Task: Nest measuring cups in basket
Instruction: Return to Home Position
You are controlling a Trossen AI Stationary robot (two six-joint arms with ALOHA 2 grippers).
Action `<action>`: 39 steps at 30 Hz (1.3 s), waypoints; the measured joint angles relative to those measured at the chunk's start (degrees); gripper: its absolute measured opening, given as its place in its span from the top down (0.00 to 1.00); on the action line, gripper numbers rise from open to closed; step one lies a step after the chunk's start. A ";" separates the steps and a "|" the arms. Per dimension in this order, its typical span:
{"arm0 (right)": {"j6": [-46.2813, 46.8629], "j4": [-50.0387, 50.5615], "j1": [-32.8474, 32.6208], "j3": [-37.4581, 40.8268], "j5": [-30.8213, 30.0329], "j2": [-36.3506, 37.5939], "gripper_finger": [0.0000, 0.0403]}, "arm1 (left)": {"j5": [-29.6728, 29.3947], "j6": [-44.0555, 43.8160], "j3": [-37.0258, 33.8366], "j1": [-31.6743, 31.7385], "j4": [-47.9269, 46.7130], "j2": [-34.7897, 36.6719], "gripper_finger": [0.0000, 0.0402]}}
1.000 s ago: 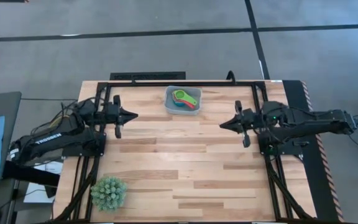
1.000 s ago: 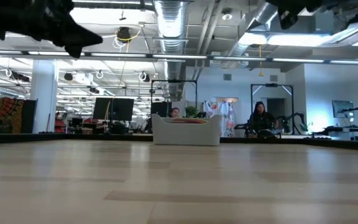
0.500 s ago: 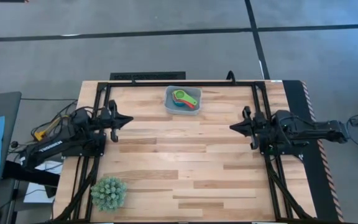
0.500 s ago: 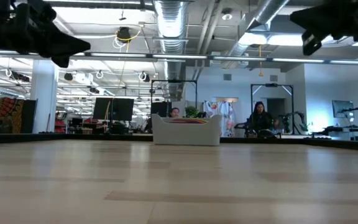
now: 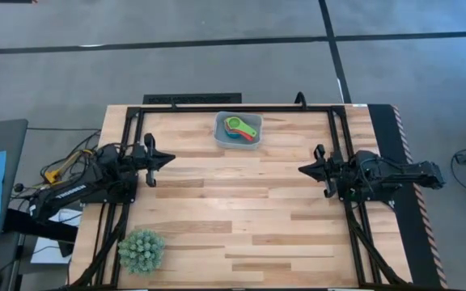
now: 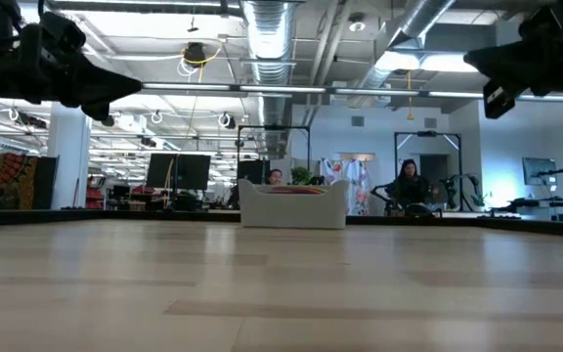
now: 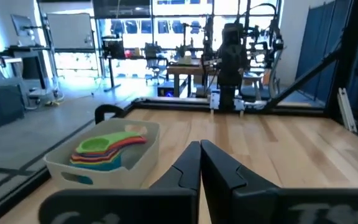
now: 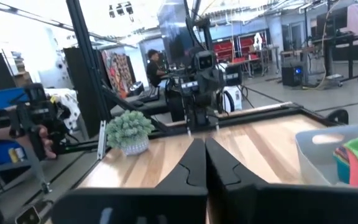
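Note:
The basket sits near the table's far edge, at the middle. The measuring cups lie stacked inside it, green on top, with coral, yellow and teal below; they also show in the left wrist view as the cups in the basket. My left gripper hovers above the table's left side, shut, touching nothing. My right gripper hovers above the right side, shut and empty. Both point toward the table's middle. In the low view the basket stands far off.
A spiky green ball-shaped plant stands at the table's near left corner, also seen in the right wrist view as the plant. A black frame runs along the table's far edge and sides. People show in the room behind.
The left gripper has moved slightly near, the right gripper toward the right and slightly near. In the low view both have come lower. The basket and cups have stayed put.

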State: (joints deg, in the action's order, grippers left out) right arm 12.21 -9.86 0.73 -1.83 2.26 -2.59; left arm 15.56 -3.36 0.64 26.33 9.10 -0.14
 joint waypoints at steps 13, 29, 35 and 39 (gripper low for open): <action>-0.37 4.73 0.50 1.38 0.67 2.54 0.94 | -0.06 3.97 -0.09 -0.68 -4.45 -0.07 1.00; 1.33 7.73 0.39 1.47 1.97 2.52 0.96 | -14.42 4.40 -0.20 -18.07 -6.14 -0.61 1.00; 1.33 7.88 0.39 1.48 2.09 2.52 0.91 | -16.31 3.09 -0.22 -18.64 -7.41 -0.61 1.00; 1.44 7.93 0.39 1.49 2.14 2.52 0.88 | -16.29 3.01 -0.23 -18.64 -7.44 -0.61 1.00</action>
State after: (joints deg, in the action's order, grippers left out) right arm 13.65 -1.93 1.13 -0.34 4.40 -0.08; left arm -0.73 -0.35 0.41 7.69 1.66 -0.75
